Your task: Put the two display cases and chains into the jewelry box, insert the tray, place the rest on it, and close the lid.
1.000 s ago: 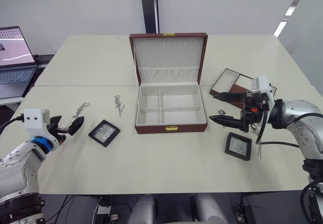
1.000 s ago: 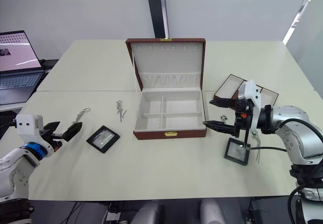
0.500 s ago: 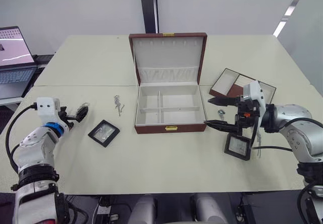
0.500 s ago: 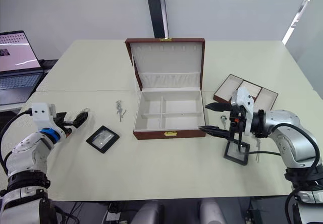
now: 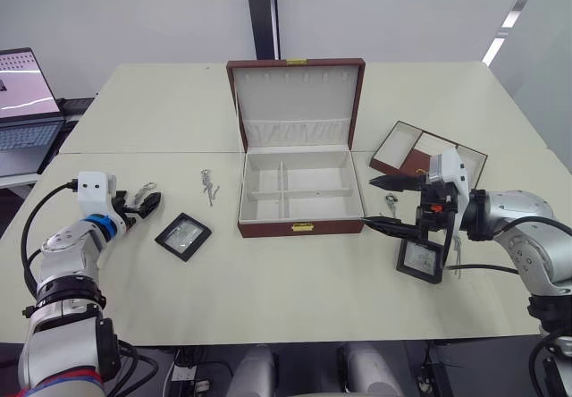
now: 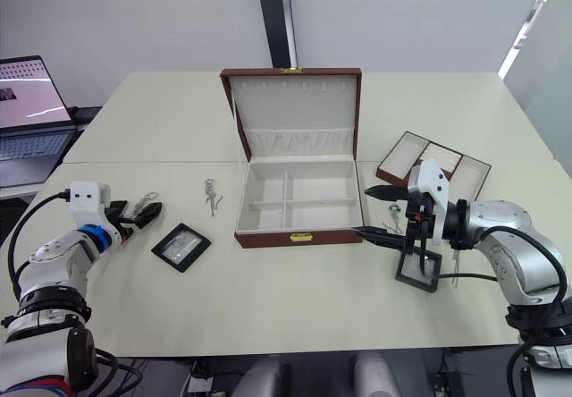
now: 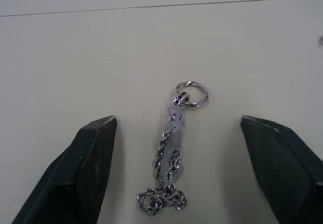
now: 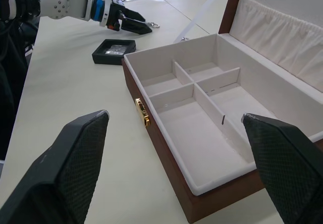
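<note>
Jewelry box (image 5: 300, 187) stood open at the middle of the cream table (image 5: 268, 281), its lid upright and its four white compartments bare. On our left side we saw a silver chain (image 7: 173, 153) lying on the table between the two fingers of our left gripper (image 5: 145, 202), which were spread wide on either side of it without touching it. A second chain (image 5: 210, 185) lay nearer the box, just left of its wall, and a black display case (image 5: 184, 235) sat in front of both, close to the left gripper. On our right, our right gripper (image 5: 382, 204) pointed toward the box's right wall with its fingers wide apart and nothing between them. The other black display case (image 5: 421, 259) lay just below that arm. The brown divided tray (image 5: 420, 147) rested farther back on the right. A small silver piece (image 5: 391, 202) lay between the tray and the box. A laptop (image 5: 27, 102) stood open beyond the table's left edge.
</note>
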